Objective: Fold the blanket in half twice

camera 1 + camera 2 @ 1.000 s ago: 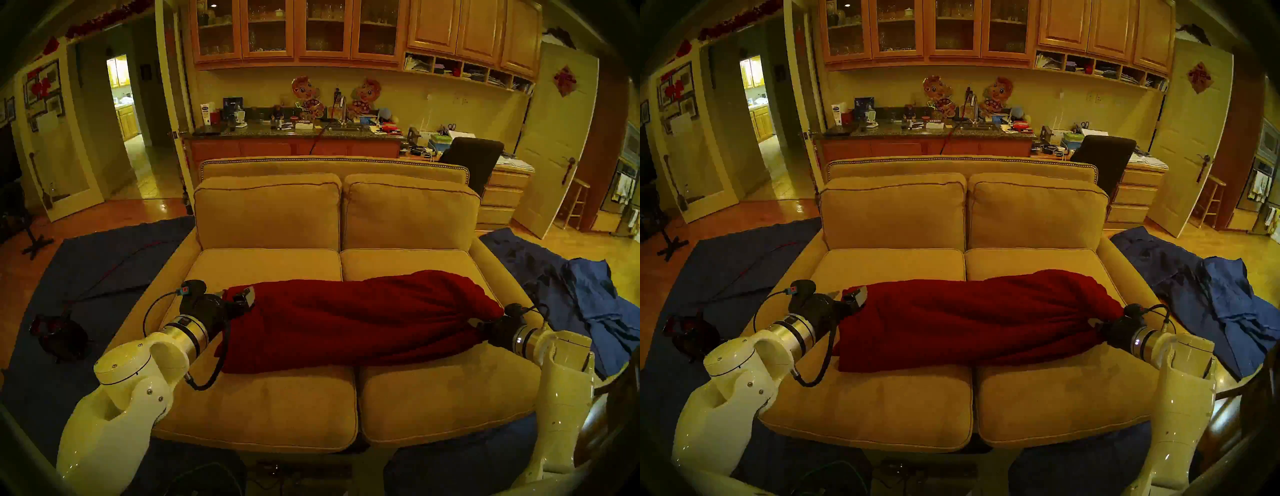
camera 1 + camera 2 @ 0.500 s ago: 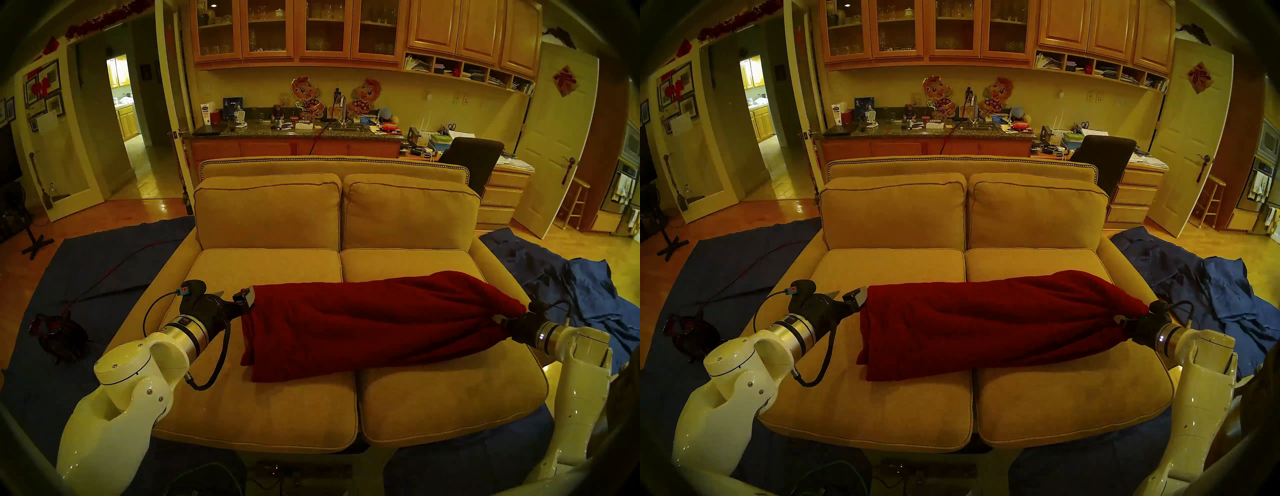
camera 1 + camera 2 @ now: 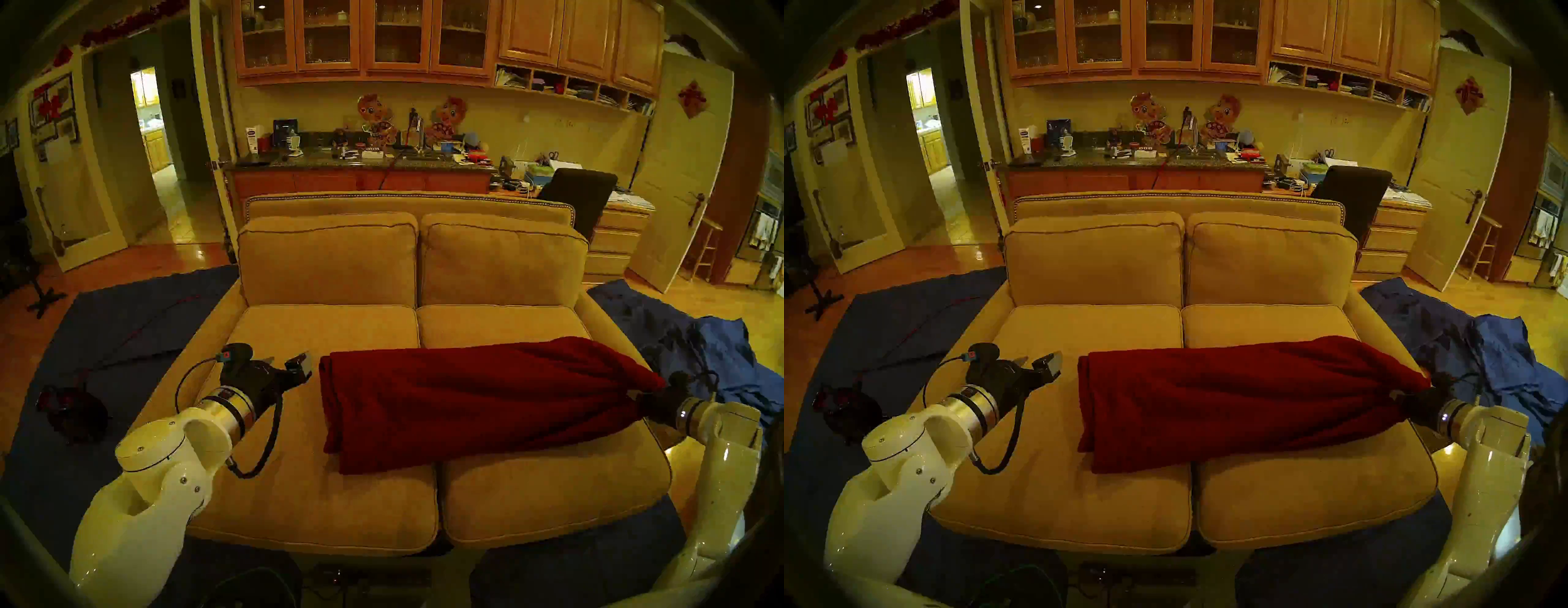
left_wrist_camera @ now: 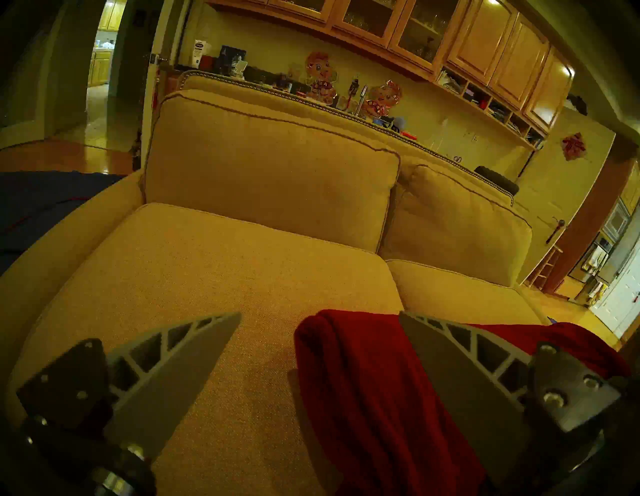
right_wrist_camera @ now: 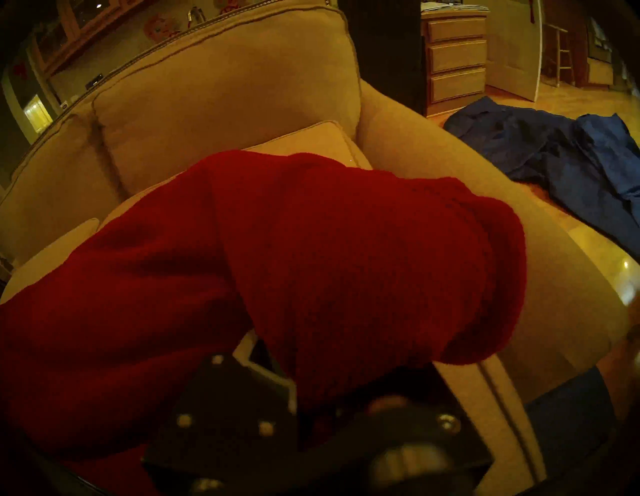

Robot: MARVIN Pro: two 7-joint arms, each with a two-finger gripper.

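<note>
Blanket (image 3: 466, 403) across the sofa (image 3: 339, 501) seat — soft, thick, limp; right gripper (image 3: 649, 392) clamped on its bunched end, left gripper (image 3: 288, 367) spread, empty — best taken at corners.

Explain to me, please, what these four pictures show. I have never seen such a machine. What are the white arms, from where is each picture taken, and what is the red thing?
It is a robot with two white arms, each ending in a two-finger gripper. The two wide pictures come from cameras on its head and look down at a tan sofa. The other two come from a camera on each wrist, so you look along the fingers.

The red thing is a blanket, lying bunched across the seat cushions. The right gripper is shut on the blanket's right end; in its wrist view the cloth covers the fingers. The left gripper is open and holds nothing, and the blanket's left end lies apart from it. Dark blue cloths lie on the floor beside the sofa.
</note>
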